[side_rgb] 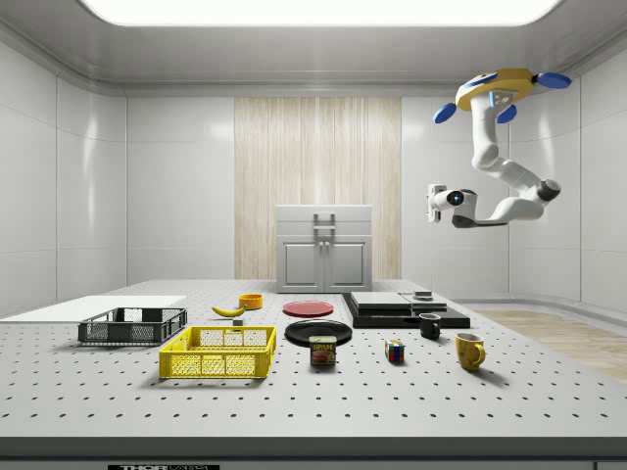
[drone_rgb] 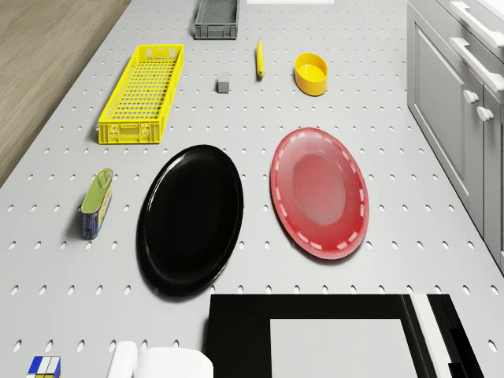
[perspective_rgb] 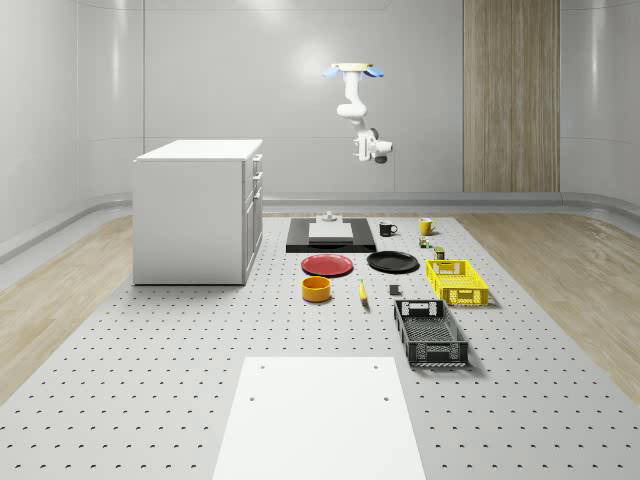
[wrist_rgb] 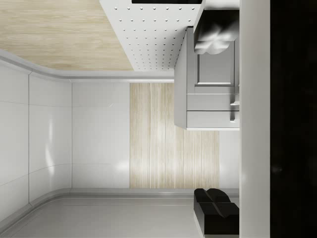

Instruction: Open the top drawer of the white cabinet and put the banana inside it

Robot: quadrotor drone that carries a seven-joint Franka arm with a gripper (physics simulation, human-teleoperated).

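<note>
One gap matters: my tool [side_rgb: 432, 204] hangs high in the air, well apart from the white cabinet [perspective_rgb: 198, 211], whose top drawer [side_rgb: 324, 221] is shut. I'm hovering over the far end of the bench [perspective_rgb: 150, 340], above the black slab [perspective_rgb: 331, 236]; in the whole-scene view the cabinet lies to my left and lower. Can't tell if the fingers are open or closed. Banana [perspective_rgb: 362, 291] lies flat on the bench between the orange bowl [perspective_rgb: 316, 289] and yellow crate [perspective_rgb: 456, 281], long axis running toward me in the drone view. Pegboard bench top, pale-walled room around it.
</note>
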